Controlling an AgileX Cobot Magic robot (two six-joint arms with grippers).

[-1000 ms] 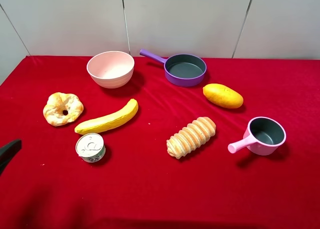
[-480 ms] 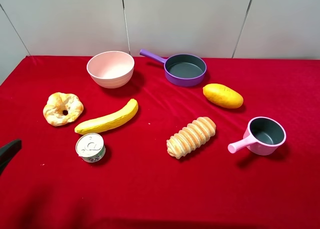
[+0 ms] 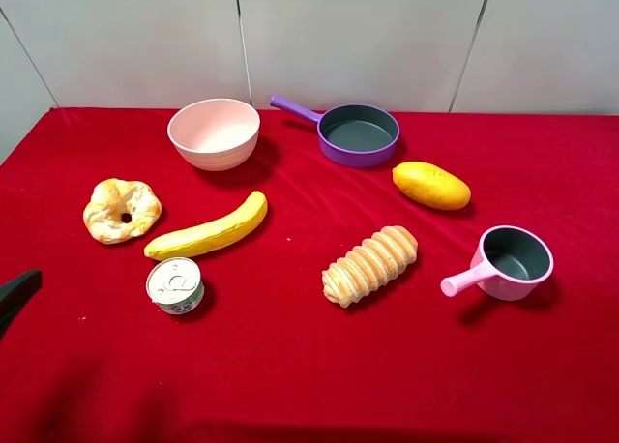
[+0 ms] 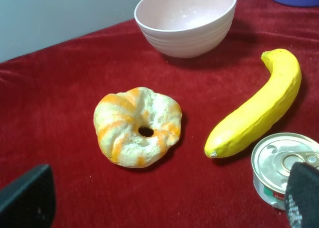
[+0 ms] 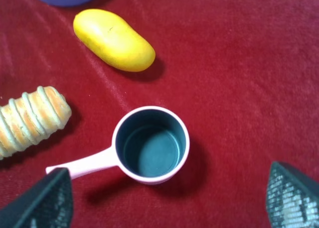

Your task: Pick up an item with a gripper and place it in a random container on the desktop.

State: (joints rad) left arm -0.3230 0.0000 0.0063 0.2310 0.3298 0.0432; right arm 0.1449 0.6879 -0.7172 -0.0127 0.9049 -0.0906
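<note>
So basically nothing's done yet: the toy mango [image 3: 431, 185] lies on the red worktop [image 3: 290, 366], near the purple frying pan [image 3: 359, 133] but outside it. The right hand [image 5: 172, 198] has its fingers spread and grips nothing, with the pink saucepan [image 5: 152, 144] ahead of it. The left hand [image 4: 164, 203] is also wide open and empty, facing the bread ring [image 4: 138, 127]. Reach, grab, lift and drop are all left.

The exterior camera sits high, looking down across the red desktop [image 3: 290, 385] to the wall [image 3: 358, 37]. The left wrist camera looks low and close at the ring-shaped bread [image 4: 119, 133], banana [image 4: 259, 111], can [image 4: 281, 163] and pink bowl [image 4: 189, 39]. The right wrist camera looks steeply down on the pink saucepan [image 5: 84, 164] and mango [image 5: 113, 39] — both patches lie within the overview.
</note>
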